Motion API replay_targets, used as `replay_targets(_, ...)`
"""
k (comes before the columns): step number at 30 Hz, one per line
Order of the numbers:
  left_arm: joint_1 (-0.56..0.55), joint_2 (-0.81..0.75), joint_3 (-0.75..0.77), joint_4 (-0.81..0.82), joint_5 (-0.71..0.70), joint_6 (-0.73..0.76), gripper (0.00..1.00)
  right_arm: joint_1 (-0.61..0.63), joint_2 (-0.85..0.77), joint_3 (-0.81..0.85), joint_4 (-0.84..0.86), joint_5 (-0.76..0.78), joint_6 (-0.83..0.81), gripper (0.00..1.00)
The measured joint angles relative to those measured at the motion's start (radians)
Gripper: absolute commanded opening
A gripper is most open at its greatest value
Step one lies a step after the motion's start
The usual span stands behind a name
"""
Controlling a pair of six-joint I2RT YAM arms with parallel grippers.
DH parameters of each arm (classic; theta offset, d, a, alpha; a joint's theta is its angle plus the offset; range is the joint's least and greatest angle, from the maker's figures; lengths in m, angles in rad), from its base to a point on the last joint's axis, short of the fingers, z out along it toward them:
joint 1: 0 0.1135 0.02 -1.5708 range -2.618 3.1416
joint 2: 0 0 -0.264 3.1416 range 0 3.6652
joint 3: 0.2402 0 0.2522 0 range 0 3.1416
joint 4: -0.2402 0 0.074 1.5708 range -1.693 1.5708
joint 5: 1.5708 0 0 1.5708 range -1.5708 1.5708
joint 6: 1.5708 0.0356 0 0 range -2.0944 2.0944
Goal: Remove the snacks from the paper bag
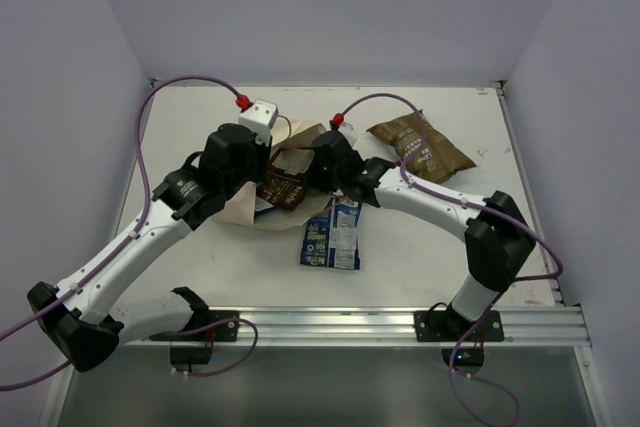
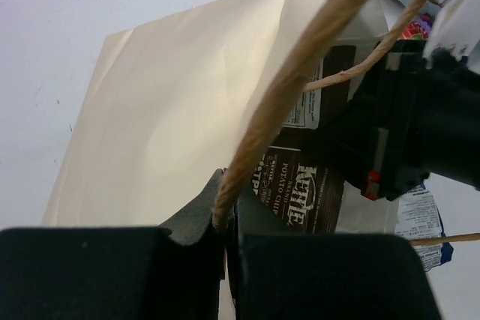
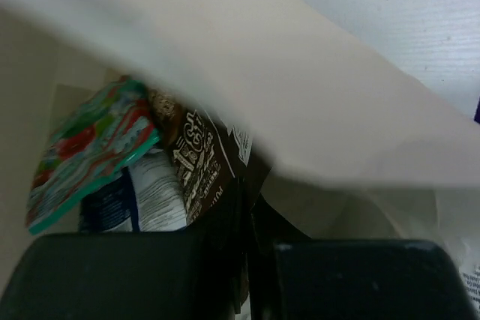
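White table [image 1: 400,269], pale lavender walls [image 1: 330,7], rumpled paper bag [image 1: 238,211].

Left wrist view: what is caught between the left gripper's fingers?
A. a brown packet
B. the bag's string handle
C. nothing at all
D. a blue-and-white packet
B: the string handle of the paper bag runs down into the narrow gap of the left gripper, whose fingers are closed on it.
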Motion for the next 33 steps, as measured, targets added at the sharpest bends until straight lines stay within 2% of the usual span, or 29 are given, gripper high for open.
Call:
replay_targets(4, -0.001, 0.003, -0.008, 0.006, -0.022, -0.007, 0.00, 0.000, -0.111, -0.006, 0.006, -0.047, -0.041, 0.00)
replay_targets(11, -0.006, 0.032, -0.015, 0.016, -0.087, -0.008, 0.00, -0.016, -0.472, -0.003, -0.021, -0.176, -0.143, 0.00)
replay_targets(17, -0.006, 0.038, -0.019, 0.019, -0.119, -0.007, 0.00, -0.166, -0.797, 0.034, -0.079, -0.263, -0.217, 0.00)
replay_targets(21, -0.004, 0.055, -0.030, 0.016, -0.150, -0.005, 0.00, -0.216, -0.937, 0.072, -0.136, -0.263, -0.273, 0.00)
replay_targets(27, -0.003, 0.092, -0.030, 0.014, -0.149, -0.007, 0.00, -0.219, -0.966, 0.129, -0.179, -0.244, -0.340, 0.00)
replay_targets(33, 0.018, 0.080, -0.029, -0.008, -0.149, -0.006, 0.00, -0.274, -0.814, 0.174, -0.211, -0.215, -0.397, 0.00)
